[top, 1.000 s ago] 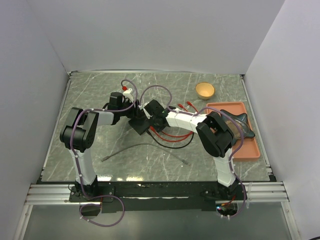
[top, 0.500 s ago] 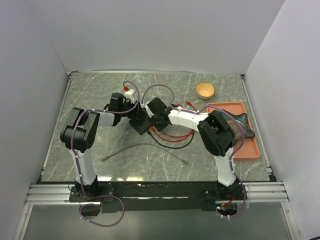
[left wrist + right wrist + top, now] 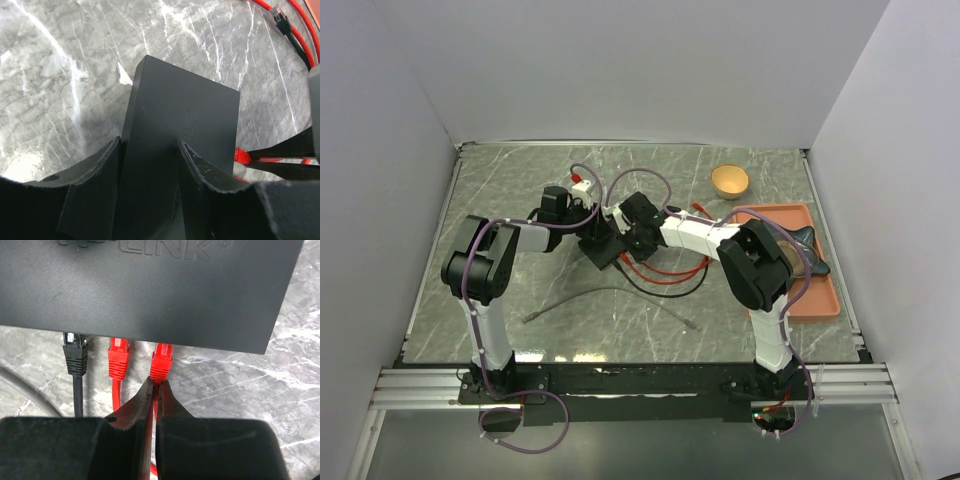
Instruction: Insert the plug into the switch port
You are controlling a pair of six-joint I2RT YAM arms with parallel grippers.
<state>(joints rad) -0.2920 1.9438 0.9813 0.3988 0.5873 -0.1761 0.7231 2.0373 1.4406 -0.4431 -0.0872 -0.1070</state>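
The right gripper (image 3: 155, 383) is pinching its two fingers together on the red cable (image 3: 156, 407) right at its tips, just behind the plug (image 3: 161, 361). Gripping that close to the plug is probably meant to keep the soft cable from buckling while the plug is being pushed straight ahead.

Directly in front of the fingertips, the plug is pointing at the long edge of the switch (image 3: 165, 287). Its nose is passing under that edge, where the port itself is hidden. It is sitting almost as deep as the second red plug (image 3: 119, 357) just to the gripper's left, so it looks at or just inside the port. Whether it has latched cannot be told. Further left, a black plug (image 3: 74, 356) is filling another socket in the same row.

The plug is bright red, short and blocky, with a ribbed boot narrowing into the cable. The switch is a flat matt black box with raised lettering on top.

The left gripper (image 3: 150, 146) is clamping the switch (image 3: 182, 112) between its fingers, one on each side, with the box running away from it. This hold is likely bracing the box against the push from the other side. To the gripper's right, a red plug (image 3: 242, 156) is showing at the box's edge. Far ahead and to the right, a loose plug (image 3: 281, 21) is lying on the table (image 3: 60, 75).
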